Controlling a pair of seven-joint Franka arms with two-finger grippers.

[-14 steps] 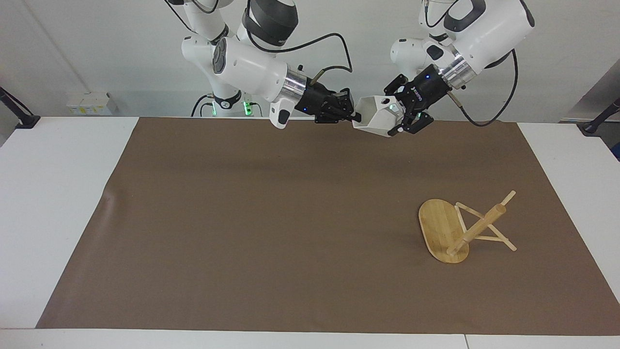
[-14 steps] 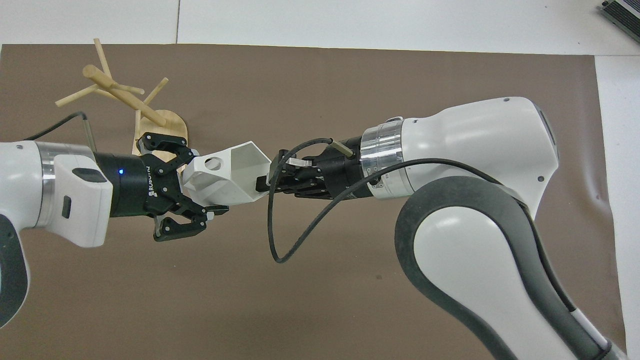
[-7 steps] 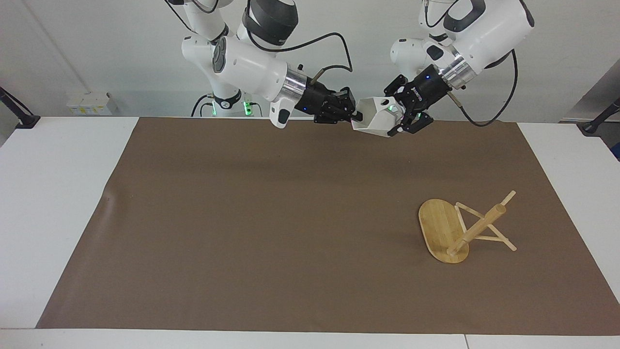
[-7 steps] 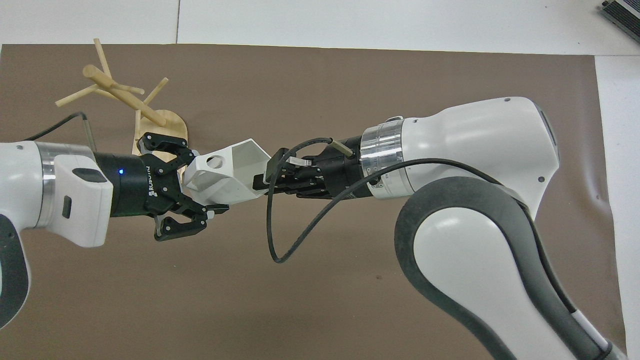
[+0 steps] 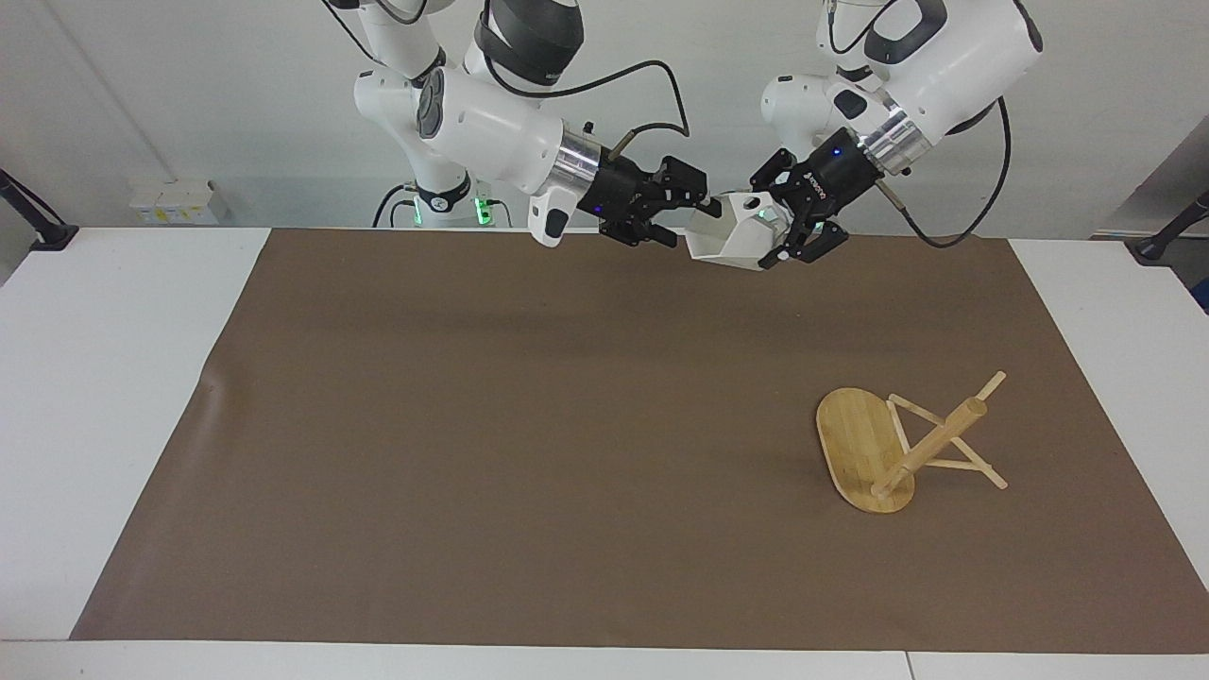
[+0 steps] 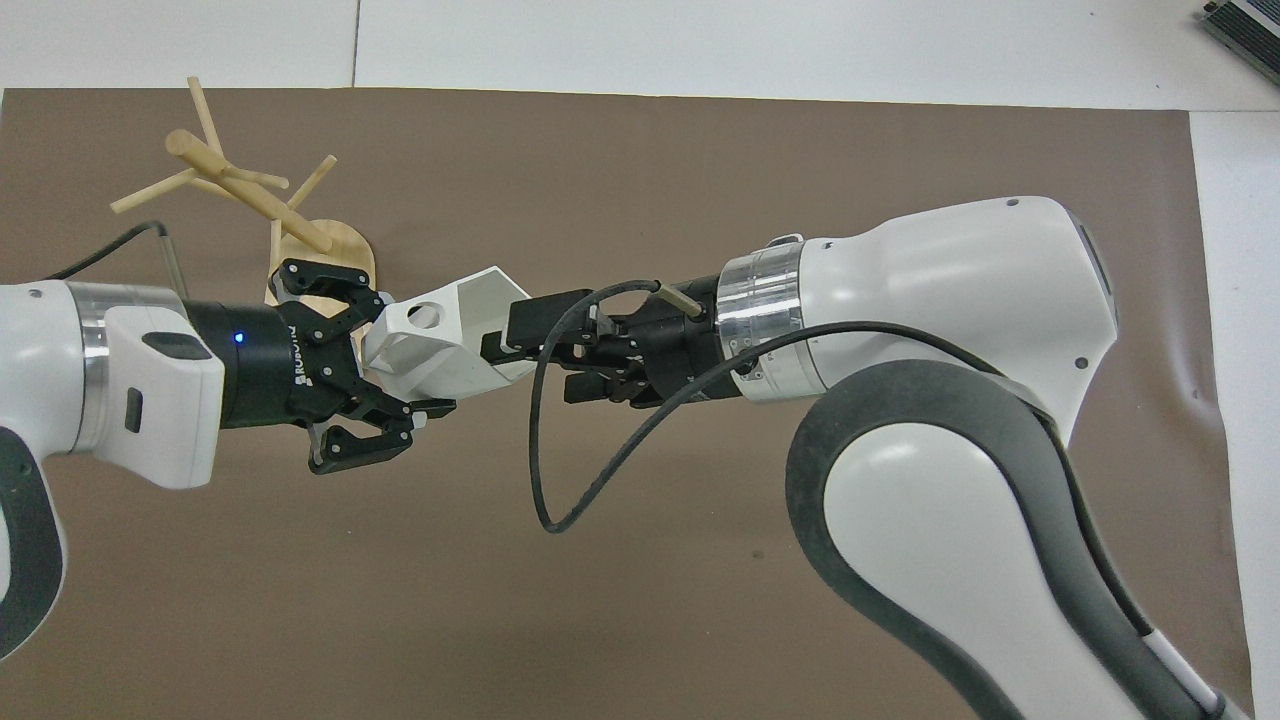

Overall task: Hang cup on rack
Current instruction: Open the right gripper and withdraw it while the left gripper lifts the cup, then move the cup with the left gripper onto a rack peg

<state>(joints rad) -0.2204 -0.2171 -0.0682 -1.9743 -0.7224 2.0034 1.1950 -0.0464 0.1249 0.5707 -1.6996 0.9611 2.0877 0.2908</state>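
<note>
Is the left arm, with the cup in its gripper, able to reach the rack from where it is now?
Probably yes. The rack stands at the left arm's end of the table, with only bare brown mat between. The left gripper holds the cup; the right gripper has opened at the rim.

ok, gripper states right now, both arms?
left gripper: shut on the cup, holding it at the base end, in the air.
right gripper: open, fingers spread at the cup's rim.

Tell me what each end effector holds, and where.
Left end effector grips the cup at its base end; right end effector is open at the rim, holding nothing.
</note>
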